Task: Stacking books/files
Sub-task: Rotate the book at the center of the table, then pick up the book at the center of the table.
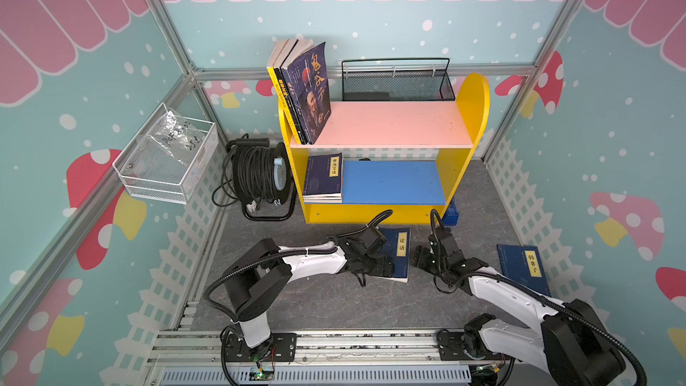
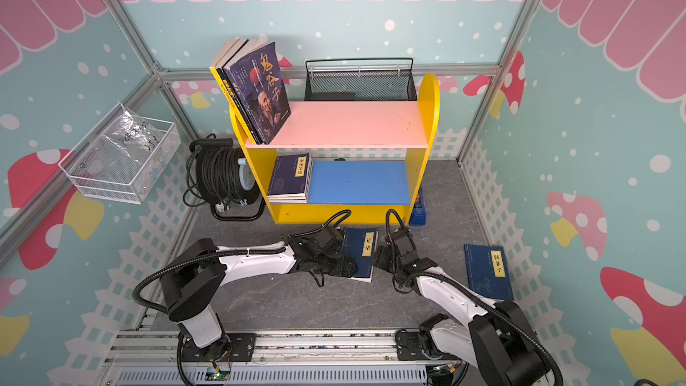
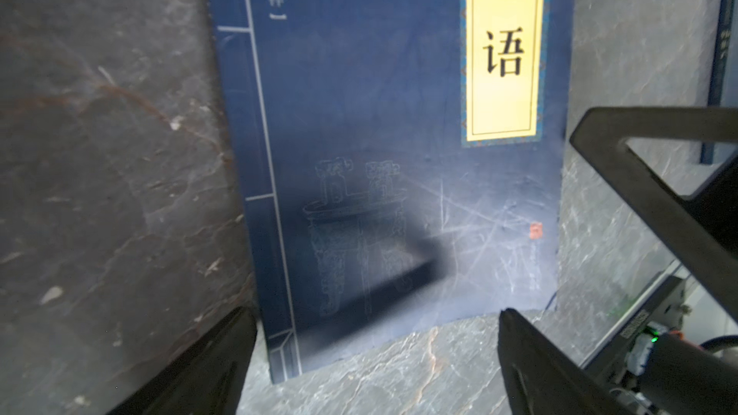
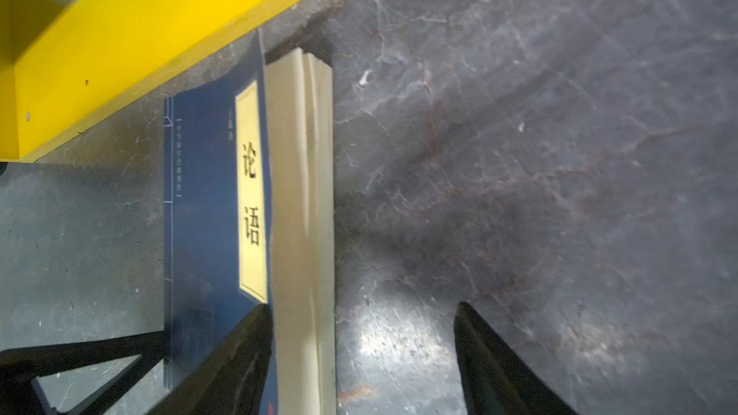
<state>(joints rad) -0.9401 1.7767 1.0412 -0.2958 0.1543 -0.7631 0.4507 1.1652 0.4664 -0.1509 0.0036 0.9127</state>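
We find the left claw (image 3: 373, 313) spread wide above the navy book (image 1: 400, 254), holding nothing; the right claw (image 4: 361, 307), also open and empty, sits at its page edge; the book lies flat just in front of the yellow shelf (image 1: 371, 214).

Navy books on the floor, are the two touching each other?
Apart. In both top views a stretch of bare grey floor separates the 论语 book from the 韩非子 book.

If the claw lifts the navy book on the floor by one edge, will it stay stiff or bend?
Probably it bends: the navy book looks like a paperback, and its pages fan slightly apart. Its smooth cover may slip. It lies flat, so unlikely to tip.
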